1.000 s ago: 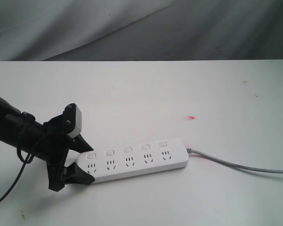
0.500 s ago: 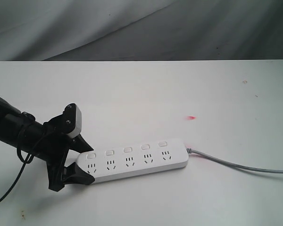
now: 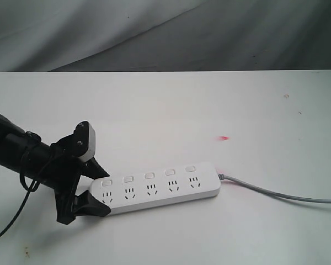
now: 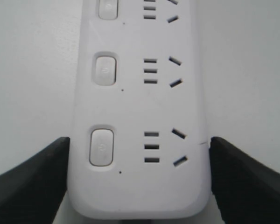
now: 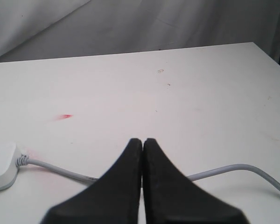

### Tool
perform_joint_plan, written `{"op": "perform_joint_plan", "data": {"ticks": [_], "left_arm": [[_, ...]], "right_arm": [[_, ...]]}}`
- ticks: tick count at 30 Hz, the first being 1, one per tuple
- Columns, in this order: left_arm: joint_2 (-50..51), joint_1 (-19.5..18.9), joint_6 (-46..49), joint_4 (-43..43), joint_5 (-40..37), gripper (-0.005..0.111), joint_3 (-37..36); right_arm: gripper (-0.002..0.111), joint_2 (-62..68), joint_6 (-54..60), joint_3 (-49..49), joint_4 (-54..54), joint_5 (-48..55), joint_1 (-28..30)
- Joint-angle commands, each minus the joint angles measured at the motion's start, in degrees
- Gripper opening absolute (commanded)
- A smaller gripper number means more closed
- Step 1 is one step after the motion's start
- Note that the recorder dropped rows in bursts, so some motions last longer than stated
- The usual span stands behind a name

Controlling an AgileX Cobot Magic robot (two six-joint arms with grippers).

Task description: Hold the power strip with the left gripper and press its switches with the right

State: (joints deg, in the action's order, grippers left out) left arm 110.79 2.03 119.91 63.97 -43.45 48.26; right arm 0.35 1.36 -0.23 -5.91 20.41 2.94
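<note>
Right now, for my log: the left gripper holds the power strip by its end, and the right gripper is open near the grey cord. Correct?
No: the right gripper is shut, jaws together, per the right wrist view. It is well away from the grey cord, and the left gripper holds the power strip by its end.

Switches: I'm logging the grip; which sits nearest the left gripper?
The end switch farthest from the grey cord; it alone lies between the jaws of the left gripper.
</note>
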Motion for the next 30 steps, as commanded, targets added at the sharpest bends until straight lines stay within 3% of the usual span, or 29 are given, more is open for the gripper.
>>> {"op": "perform_joint_plan", "data": {"ticks": [1,5,8,11,18,21,26,29,30], "left_arm": [[0.0,0.2,0.1,1.3,-0.3,0.0,0.3],[0.0,0.2,0.1,3.0,-0.3,0.0,0.3],[0.0,0.2,0.1,-6.5,-5.8,0.004,0.8],[0.0,0.2,0.1,-10.2,-9.0,0.009,0.7],[0.0,0.2,0.1,0.1,-6.1,0.011,0.7],[0.0,0.2,-1.3,7.1,0.2,0.011,0.7],[0.0,0.2,0.0,8.4,2.8,0.011,0.7],[0.0,0.2,0.0,6.9,2.8,0.018,0.7],[0.0,0.2,0.0,5.5,2.8,0.03,0.7]], "right_arm": [[0.0,-0.4,-0.2,0.2,-0.1,0.0,0.5],[0.0,-0.4,-0.2,0.2,-0.1,0.0,0.5],[0.0,-0.4,-0.2,0.2,-0.1,0.0,0.5],[0.0,-0.4,-0.2,0.2,-0.1,0.0,0.5],[0.0,-0.4,-0.2,0.2,-0.1,0.0,0.5],[0.0,-0.4,-0.2,0.2,-0.1,0.0,0.5],[0.0,-0.4,-0.2,0.2,-0.1,0.0,0.5],[0.0,-0.4,-0.2,0.2,-0.1,0.0,0.5],[0.0,-0.4,-0.2,0.2,-0.1,0.0,0.5]]}}
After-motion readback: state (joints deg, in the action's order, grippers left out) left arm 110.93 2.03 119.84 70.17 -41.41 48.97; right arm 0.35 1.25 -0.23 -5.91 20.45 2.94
